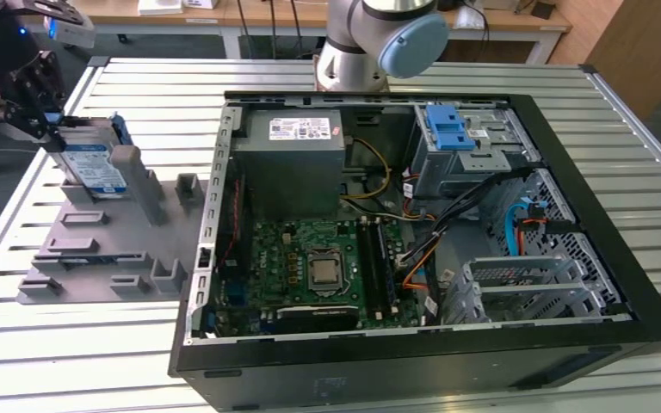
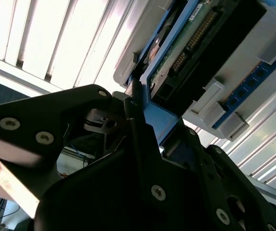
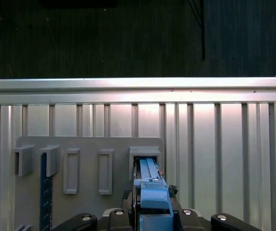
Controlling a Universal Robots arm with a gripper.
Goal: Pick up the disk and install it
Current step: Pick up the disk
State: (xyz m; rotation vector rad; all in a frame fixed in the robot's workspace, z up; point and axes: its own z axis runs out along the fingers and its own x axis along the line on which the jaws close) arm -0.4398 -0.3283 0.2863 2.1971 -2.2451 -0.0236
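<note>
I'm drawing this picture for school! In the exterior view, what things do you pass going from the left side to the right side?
gripper → disk → grey box with a white sticker → silver cage with a blue latch

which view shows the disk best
The exterior view: the disk stands in the grey fixture, label visible, gripper at its upper end. The second wrist view shows its connector edge close up; the first wrist view shows its blue bracket between the jaws.
</note>
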